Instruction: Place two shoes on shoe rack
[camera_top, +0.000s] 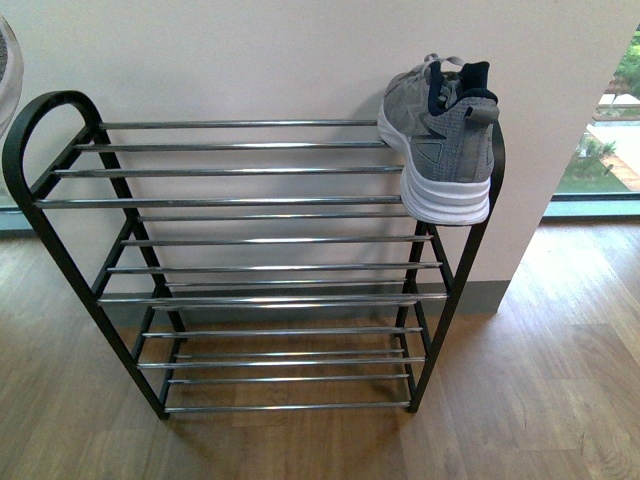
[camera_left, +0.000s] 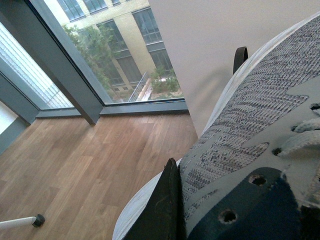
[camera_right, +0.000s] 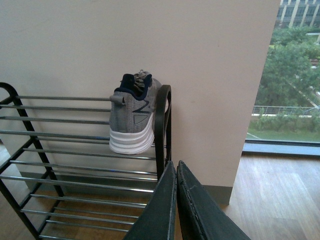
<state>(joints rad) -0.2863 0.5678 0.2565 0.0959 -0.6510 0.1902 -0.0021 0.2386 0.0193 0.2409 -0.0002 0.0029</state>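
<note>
Shoe rack (camera_top: 230, 146): multi-tier, chrome bars in a black frame, standing on the wood floor (camera_top: 560, 400) with its back against the pale wall (camera_top: 250, 50).

Item 1, first shoe (camera_top: 445, 150): grey knit with a white sole. It sits on the top tier at the right end, beside the frame's right loop, and its heel overhangs the front bar.

Item 2, second shoe (camera_left: 250, 130): aloft in the left gripper (camera_left: 175, 200), which grasps it near the collar. 1 dark finger shows against the knit; the other is hidden.

Right gripper (camera_right: 175, 170): fingers pressed together with nothing between them, apart from the rack and facing its right end.

Step, as judged: 1 of 2 shoes is placed and the 2nd is being carried. The next move calls for setting it sole-down across the top bars, left of item 1.

Room: the top tier is bare from the left loop to item 1. The bars are gapped, the wall is close behind, and item 1's overhang risks a knock.
</note>
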